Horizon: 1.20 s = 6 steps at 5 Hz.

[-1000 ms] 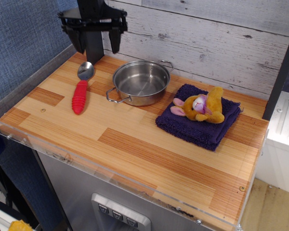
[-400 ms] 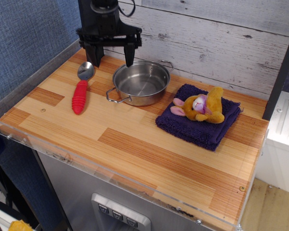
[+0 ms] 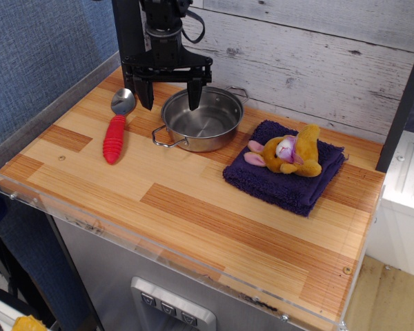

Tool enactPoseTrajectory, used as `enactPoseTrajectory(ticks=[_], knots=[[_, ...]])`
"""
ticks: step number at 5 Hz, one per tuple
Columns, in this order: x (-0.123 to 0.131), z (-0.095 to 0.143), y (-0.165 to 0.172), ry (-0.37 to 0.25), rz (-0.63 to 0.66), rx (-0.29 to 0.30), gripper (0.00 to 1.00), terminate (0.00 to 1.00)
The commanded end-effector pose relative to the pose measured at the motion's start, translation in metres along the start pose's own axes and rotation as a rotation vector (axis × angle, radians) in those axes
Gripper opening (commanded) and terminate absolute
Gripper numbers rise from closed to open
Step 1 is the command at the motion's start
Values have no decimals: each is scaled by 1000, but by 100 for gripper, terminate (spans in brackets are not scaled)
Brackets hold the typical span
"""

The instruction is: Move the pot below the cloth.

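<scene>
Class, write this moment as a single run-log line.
gripper: open, above pot's left rim | pot: on counter, not gripped | cloth: right of pot, plush toy on it | spoon: left of pot

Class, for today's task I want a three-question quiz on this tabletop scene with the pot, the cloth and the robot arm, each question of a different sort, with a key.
1. True or false: the end effector is shut on the pot.
2. What lies on the cloth? A) the spoon B) a plush toy C) nothing
3. Fill in: the spoon has a ___ handle.

Key:
1. False: its fingers are spread, over the pot's left rim, holding nothing.
2. B: the plush toy.
3. Red.
</scene>
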State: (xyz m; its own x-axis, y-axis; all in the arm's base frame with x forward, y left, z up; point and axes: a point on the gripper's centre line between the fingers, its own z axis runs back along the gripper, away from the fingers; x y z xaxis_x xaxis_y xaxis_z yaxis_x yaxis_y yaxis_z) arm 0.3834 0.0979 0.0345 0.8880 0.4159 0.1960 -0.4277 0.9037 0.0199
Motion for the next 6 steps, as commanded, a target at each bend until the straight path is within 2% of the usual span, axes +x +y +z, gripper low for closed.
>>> enactPoseTrajectory(ticks=[1, 2, 3, 6], knots=[[-1, 5, -2, -24, -34, 12, 100, 0], [-7, 0, 6, -9, -46, 36, 100, 0], [-11, -3, 10, -5, -65, 49, 0, 0], [-13, 5, 10, -6, -97, 40, 0, 0]])
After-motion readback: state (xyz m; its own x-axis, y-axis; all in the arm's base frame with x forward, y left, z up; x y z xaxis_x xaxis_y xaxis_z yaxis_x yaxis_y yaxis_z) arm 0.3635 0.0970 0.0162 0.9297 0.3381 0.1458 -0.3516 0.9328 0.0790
